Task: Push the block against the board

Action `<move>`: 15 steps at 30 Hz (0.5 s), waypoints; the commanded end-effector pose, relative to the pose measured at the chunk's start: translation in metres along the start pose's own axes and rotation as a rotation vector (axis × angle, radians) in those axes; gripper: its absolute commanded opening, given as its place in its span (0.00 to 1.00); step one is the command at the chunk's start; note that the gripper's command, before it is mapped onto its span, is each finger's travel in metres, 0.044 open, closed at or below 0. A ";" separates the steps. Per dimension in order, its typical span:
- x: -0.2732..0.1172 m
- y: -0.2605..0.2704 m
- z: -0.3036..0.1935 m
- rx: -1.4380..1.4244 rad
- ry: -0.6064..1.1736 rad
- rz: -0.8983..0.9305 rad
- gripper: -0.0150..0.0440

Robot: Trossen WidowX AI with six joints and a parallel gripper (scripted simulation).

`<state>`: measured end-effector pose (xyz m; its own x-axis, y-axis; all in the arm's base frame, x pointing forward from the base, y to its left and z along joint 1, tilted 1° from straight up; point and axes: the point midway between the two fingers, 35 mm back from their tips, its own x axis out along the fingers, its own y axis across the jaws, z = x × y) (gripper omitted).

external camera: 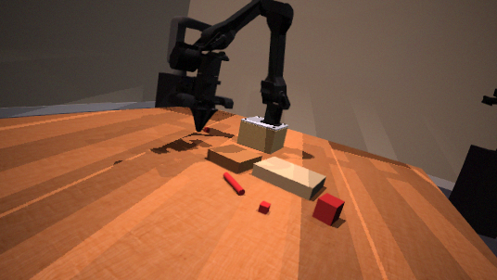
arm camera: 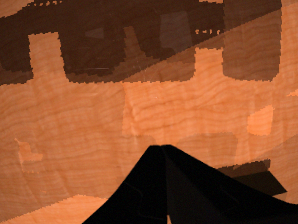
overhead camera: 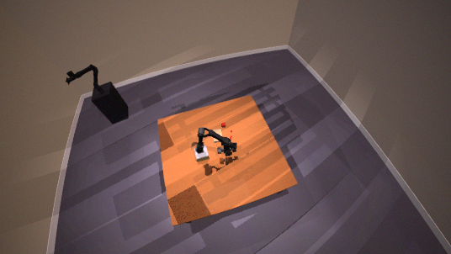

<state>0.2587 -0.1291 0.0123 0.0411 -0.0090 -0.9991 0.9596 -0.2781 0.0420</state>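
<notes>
The brown square block lies flat in the exterior view, beside the near left end of the cream board. One block corner is close to the board's left corner; I cannot tell whether a whole side touches. The block is not clearly visible in the top view. My gripper is shut and empty, pointing down, left of the block and apart from it in the exterior view. In the wrist view a dark shape shows behind the right finger; I cannot tell what it is.
A red cube stands past the board's right end. A tiny red cube and a red rod lie in front of the board and block. The arm's base stands behind the block.
</notes>
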 end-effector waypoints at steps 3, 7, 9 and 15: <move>0.001 0.003 -0.005 -0.087 0.001 0.000 0.25; 0.000 0.008 -0.014 -0.227 0.003 0.000 0.25; 0.000 0.010 -0.018 -0.296 0.004 0.000 0.25; -0.001 0.016 -0.032 -0.505 0.006 0.000 0.25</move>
<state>0.2765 -0.1089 0.0128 0.0403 -0.0033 -0.9992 0.9943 0.0988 0.0398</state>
